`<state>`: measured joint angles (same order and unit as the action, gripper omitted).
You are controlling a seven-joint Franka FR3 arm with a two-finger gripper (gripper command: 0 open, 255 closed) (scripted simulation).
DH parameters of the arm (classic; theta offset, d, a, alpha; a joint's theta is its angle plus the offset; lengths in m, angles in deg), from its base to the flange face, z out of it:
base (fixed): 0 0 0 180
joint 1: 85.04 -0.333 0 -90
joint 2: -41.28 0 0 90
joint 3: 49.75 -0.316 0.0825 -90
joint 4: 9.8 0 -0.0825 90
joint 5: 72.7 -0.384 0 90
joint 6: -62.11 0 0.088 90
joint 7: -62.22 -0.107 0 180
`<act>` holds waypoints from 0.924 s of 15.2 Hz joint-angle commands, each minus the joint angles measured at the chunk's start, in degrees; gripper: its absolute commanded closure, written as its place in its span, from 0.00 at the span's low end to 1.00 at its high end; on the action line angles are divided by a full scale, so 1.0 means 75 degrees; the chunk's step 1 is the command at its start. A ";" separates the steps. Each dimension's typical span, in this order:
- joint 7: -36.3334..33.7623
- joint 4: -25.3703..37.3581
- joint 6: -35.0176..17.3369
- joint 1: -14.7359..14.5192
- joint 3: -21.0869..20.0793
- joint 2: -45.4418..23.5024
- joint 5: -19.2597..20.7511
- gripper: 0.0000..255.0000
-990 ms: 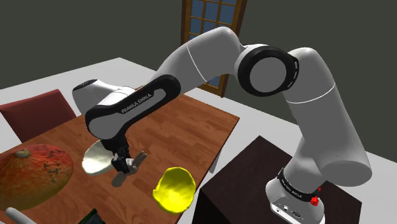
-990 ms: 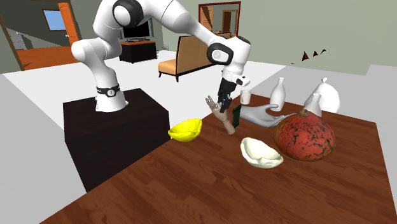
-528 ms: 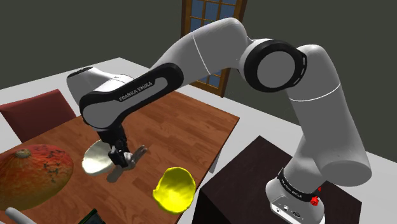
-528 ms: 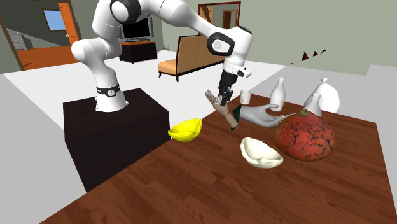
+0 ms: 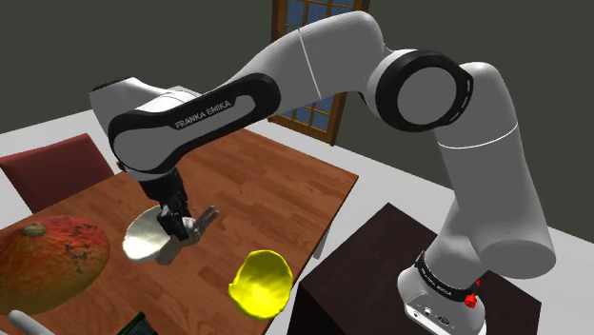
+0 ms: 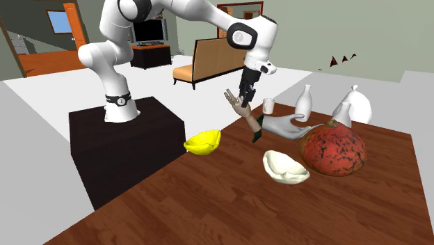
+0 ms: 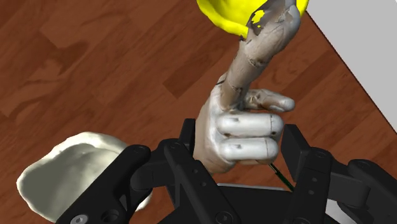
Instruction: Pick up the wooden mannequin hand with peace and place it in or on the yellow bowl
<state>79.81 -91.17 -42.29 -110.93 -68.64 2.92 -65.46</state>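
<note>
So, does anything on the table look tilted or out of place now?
Only the mannequin hand: it hangs slanted above the table, clasped in the gripper, which suits a carry. The yellow bowl lies close to the table's edge beside the stand. Nothing looks spilled.

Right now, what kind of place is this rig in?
Probably a home dining or living area: a wooden table, an orange armchair and a TV behind it.
</note>
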 commanded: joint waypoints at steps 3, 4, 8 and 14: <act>-0.0001 0.0171 0.0323 0.0000 -0.0033 0.0158 -0.0045 1.00; 0.0000 0.0189 0.0359 0.0001 -0.0037 0.0177 -0.0050 1.00; 0.0124 -0.1859 -0.0292 0.0422 -0.0199 0.1598 -0.0360 1.00; 0.0525 -0.4291 -0.0856 0.0881 -0.0364 0.3558 -0.0965 1.00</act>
<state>83.09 -120.18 -48.59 -104.92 -71.11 26.36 -71.60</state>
